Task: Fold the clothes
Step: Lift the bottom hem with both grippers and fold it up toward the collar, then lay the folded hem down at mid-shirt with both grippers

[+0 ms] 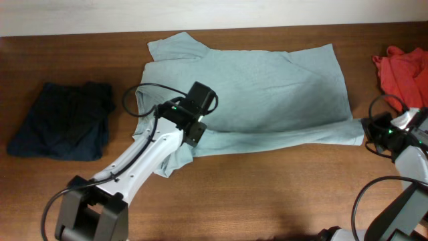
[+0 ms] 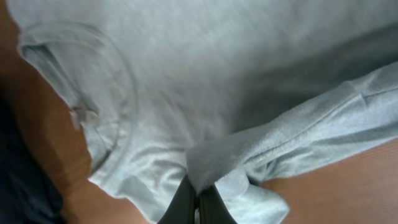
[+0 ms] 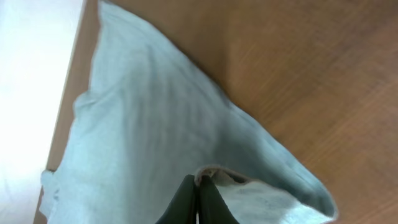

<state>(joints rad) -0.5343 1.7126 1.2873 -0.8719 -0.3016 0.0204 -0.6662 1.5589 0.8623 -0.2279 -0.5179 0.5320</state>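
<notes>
The pale grey-blue T-shirt [image 1: 267,87] lies spread across the middle of the table, its near edge folded over into a long strip. My left gripper [image 1: 194,130] is shut on the shirt's near-left part; in the left wrist view its fingers [image 2: 199,198] pinch a bunched fold of the shirt [image 2: 186,81] close to the round neck. My right gripper [image 1: 366,130] is shut on the shirt's near-right corner; in the right wrist view the fingers [image 3: 199,186] pinch the hem of the shirt [image 3: 143,124]. A dark navy garment [image 1: 63,120] lies at the left. A red-orange garment [image 1: 403,70] lies at the far right.
The wooden table [image 1: 281,194] shows bare wood along the front. A pale wall strip [image 1: 200,13] runs behind the table's far edge. Black cables loop by both arms.
</notes>
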